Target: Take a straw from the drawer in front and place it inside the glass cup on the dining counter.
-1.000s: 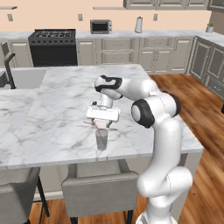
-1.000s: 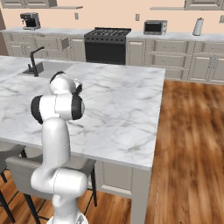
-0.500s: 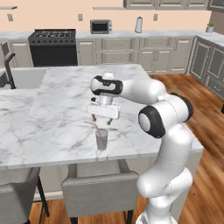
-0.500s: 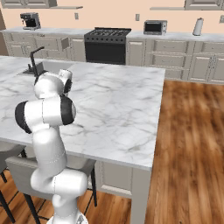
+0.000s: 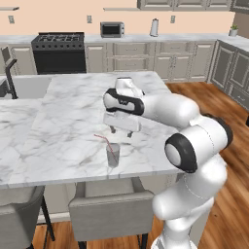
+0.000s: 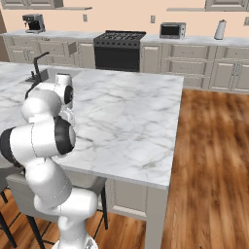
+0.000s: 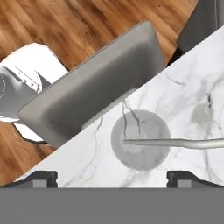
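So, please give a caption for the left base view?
Open gripper above the glass cup holding the straw.

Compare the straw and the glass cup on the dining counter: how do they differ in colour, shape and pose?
The straw is pinkish-red and very thin; the glass cup is clear, short and cylindrical. The straw leans, its upper part slanting out over the rim, while the glass cup stands upright on the dining counter. The straw reaches well above the glass cup. They share one spot: the straw's lower end sits inside the glass cup, near the counter's front edge.

Kitchen: stove (image 5: 58, 51), marble island (image 5: 73, 102).
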